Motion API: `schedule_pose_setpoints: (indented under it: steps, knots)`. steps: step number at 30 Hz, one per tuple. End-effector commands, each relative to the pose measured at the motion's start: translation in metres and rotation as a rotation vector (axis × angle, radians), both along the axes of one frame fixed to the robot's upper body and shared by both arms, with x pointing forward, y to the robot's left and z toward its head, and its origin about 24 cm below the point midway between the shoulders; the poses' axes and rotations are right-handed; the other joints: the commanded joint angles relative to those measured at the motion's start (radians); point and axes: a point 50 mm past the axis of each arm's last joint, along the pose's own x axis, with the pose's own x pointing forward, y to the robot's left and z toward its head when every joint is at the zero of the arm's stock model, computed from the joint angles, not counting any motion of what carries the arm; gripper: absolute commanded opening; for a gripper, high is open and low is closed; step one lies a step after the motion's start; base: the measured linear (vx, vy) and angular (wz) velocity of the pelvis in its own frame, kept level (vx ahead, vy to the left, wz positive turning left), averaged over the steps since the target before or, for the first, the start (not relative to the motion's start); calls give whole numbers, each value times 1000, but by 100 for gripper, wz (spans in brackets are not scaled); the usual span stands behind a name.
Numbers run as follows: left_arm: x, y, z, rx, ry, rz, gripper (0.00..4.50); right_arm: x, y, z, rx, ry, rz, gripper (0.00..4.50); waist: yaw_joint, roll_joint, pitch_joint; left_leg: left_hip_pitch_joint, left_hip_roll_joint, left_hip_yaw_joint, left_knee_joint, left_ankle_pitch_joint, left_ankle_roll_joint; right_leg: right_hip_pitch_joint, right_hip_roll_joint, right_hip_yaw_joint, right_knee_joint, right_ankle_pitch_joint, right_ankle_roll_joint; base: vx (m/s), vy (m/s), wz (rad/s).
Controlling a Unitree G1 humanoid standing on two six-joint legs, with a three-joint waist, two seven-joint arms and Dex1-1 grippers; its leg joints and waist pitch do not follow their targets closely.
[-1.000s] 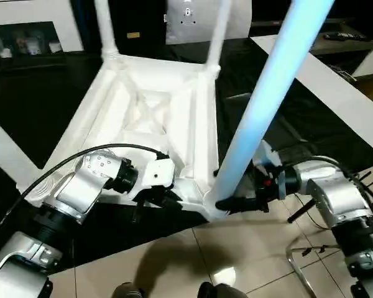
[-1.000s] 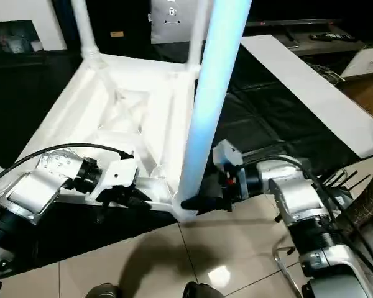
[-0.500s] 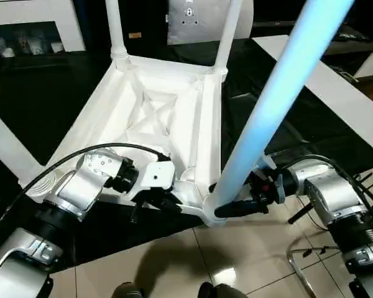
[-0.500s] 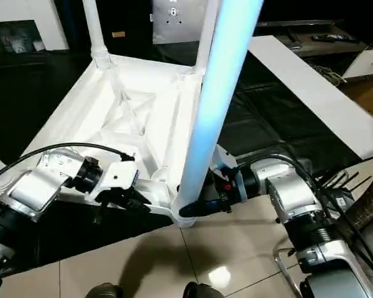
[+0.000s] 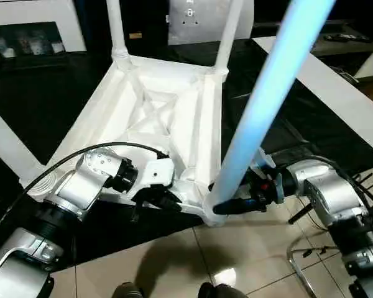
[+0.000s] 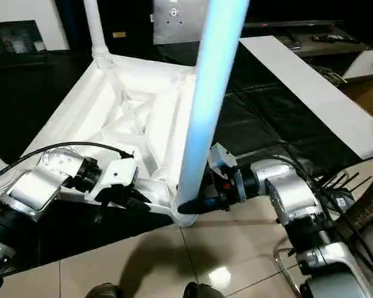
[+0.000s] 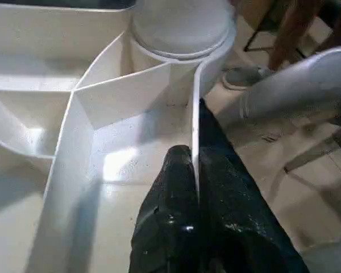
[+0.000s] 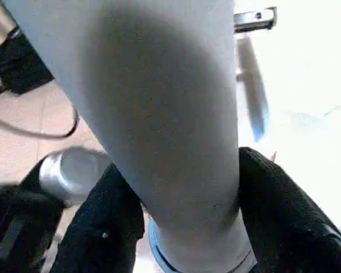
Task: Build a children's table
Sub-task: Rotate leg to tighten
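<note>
leg (image 5: 267, 105) upright in near socket (image 6: 181, 214) | right gripper (image 5: 227, 206) jaws flank its base; left gripper (image 7: 194, 187) jaws pinch top's rib (image 7: 194, 114)

A thick white table leg (image 8: 159, 114) is running down between the two black fingers (image 8: 102, 227) of the right pincer (image 8: 184, 227), which are pressing against it on either side. Its lower end is sitting in a round socket (image 8: 159, 256). Another silver forearm (image 8: 68, 170) is lying over tan floor (image 8: 23, 114) beyond.
</note>
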Motion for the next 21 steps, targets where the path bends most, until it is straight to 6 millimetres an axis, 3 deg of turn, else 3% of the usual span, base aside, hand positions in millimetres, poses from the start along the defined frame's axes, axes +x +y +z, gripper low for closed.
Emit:
schedule_pose_setpoints:
  steps: [1, 4, 13, 15, 18, 21]
  knots:
    - [3, -8, 1, -30, -24, 84, 0, -2, 11, -1, 70, 30, -43, 212, -8, 2, -82, -4, 22, 2, -64, -105, 60, 78, -59, 66, -83, -354, -160, 0, 0, 0]
    - [2, -12, 1, -54, -21, 147, 0, -1, 15, -5, 88, 13, -130, 211, -14, 3, -80, -6, 18, 1, -65, -123, 49, 77, -59, 62, -94, -434, -123, 0, 0, 0]
    - [11, -37, 0, -122, -41, 372, 0, 19, 38, -17, 88, -9, -527, 205, -58, -1, -83, -16, 5, -4, -61, -128, 39, 77, -54, 53, -108, -504, -67, 0, 0, 0]
    - [16, -42, 2, -133, -57, 425, 0, 23, 45, -18, 89, -14, -599, 203, -62, -4, -84, -13, 5, -2, -60, -126, 47, 74, -52, 54, -107, -493, -68, 0, 0, 0]
    - [31, -53, 7, -160, -118, 544, 0, 37, 63, -20, 80, 13, -821, 201, -68, 4, -85, -13, 5, -3, -61, -115, 48, 73, -50, 54, -105, -459, -81, 0, 0, 0]
    - [37, -58, 11, -172, -152, 601, 0, 43, 74, -21, 77, 44, -909, 201, -74, 9, -87, -13, 5, -3, -61, -114, 46, 74, -49, 56, -99, -414, -97, 0, 0, 0]
